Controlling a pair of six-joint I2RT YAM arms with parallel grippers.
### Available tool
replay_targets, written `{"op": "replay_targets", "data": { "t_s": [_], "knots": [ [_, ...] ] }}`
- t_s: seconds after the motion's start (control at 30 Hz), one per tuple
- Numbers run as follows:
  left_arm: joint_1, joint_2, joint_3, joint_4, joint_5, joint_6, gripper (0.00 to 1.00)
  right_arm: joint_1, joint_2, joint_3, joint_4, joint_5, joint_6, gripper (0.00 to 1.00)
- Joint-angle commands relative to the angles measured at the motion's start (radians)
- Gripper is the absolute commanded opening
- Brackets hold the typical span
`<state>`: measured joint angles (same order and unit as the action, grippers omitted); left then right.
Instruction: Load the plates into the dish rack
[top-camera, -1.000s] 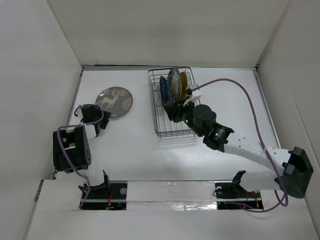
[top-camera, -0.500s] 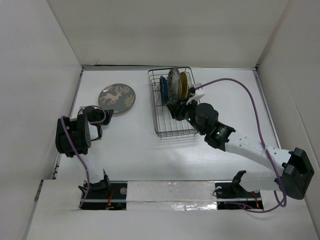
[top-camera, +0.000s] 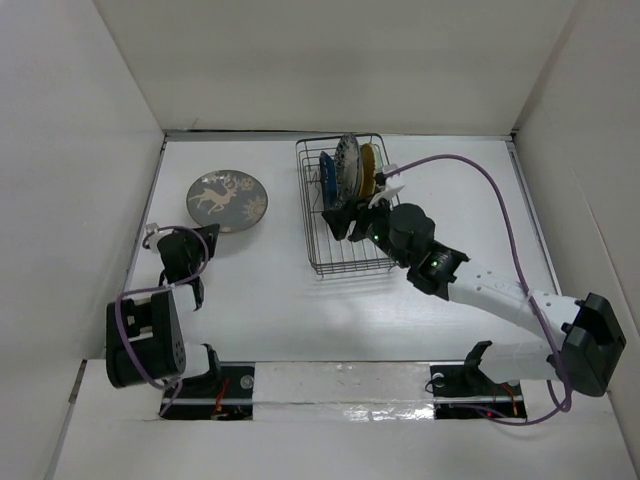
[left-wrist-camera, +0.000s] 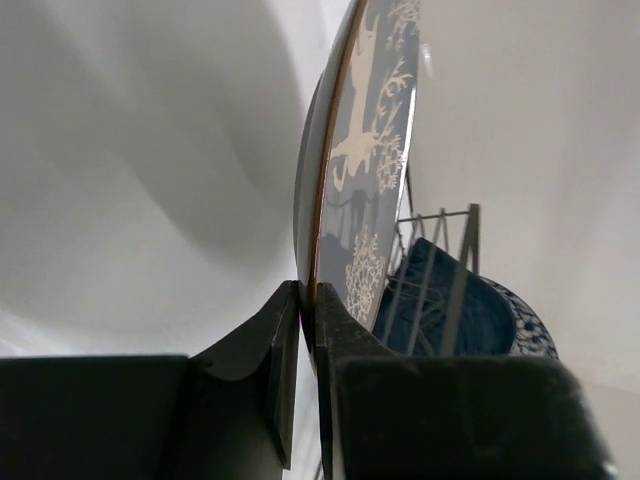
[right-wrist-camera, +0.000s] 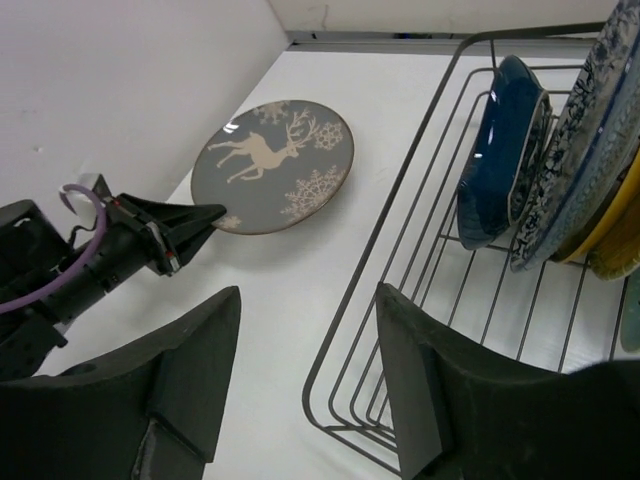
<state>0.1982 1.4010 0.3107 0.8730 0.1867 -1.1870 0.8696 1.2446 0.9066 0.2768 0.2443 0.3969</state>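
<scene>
The grey plate with a white deer is at the left of the table, and my left gripper is shut on its near rim. The left wrist view shows this plate edge-on, its rim pinched between the fingers and its far side raised. The dish rack stands at the middle. In its far end stand a dark blue plate, a blue floral plate and a yellow plate. My right gripper hangs open and holds nothing, above the rack's middle.
White walls close in the table on the left, back and right. The rack's near half holds bare wires only. A purple cable arcs from the right arm over the table right of the rack.
My left gripper has shut on the deer plate's rim and has risen a little. The right gripper has opened wider over the rack.
</scene>
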Motion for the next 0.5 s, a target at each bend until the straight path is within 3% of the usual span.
{"op": "replay_targets", "data": {
  "t_s": [0.0,0.33,0.47],
  "knots": [
    [0.012,-0.176,-0.007,0.088,0.010,0.006,0.00,-0.004,0.015,0.072,0.036,-0.059,0.005,0.65],
    [0.049,-0.575,0.004,-0.172,0.147,0.089,0.00,-0.040,0.228,0.299,-0.040,-0.190,0.023,0.88],
    [0.049,-0.697,0.053,-0.276,0.249,0.121,0.00,-0.076,0.354,0.435,-0.094,-0.237,0.048,0.90]
  ]
}}
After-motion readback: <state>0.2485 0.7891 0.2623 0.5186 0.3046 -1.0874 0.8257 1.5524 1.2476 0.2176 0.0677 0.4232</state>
